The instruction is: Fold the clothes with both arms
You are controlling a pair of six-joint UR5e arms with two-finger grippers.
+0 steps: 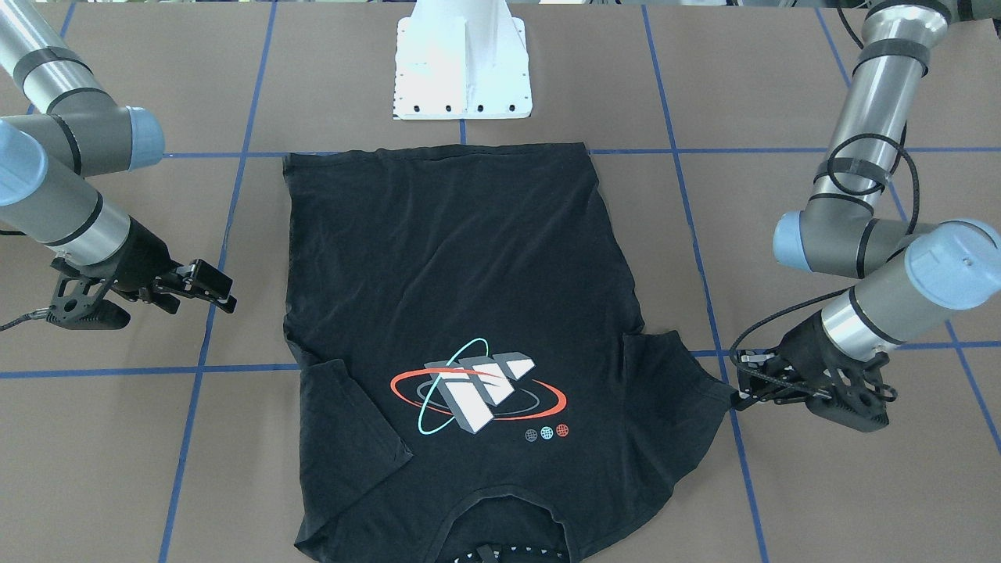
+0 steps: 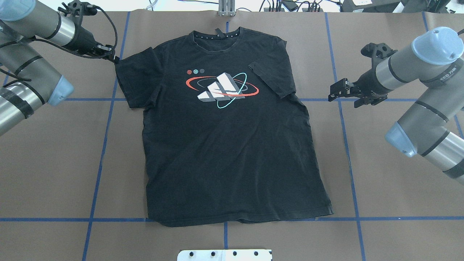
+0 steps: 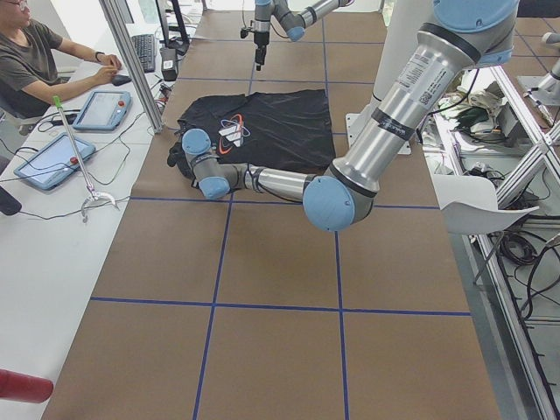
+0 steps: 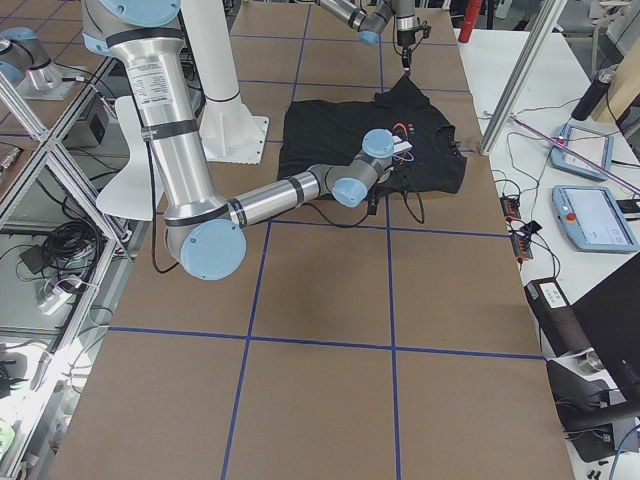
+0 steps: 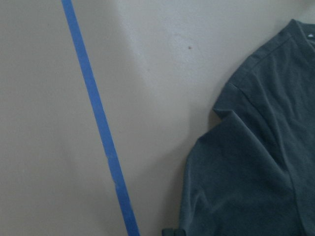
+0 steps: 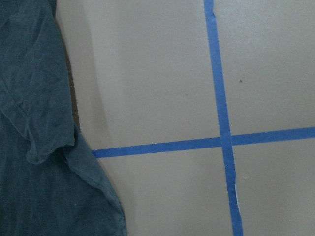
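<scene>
One black T-shirt [image 2: 224, 156] lies flat at the middle of the counter [image 2: 391, 210], its logo [image 2: 222, 88] showing three white bars. The left gripper [image 1: 738, 399] pinches a sleeve tip in its jaws. The right gripper [image 2: 332, 92] has its jaws wide.

Robotics lab: beside the tape-gridded table [image 3: 271, 350], teach pendants [image 3: 48, 160], keyboard [image 3: 144, 51], aluminium framing [image 3: 131, 66], loose cables [image 4: 60, 240].
</scene>
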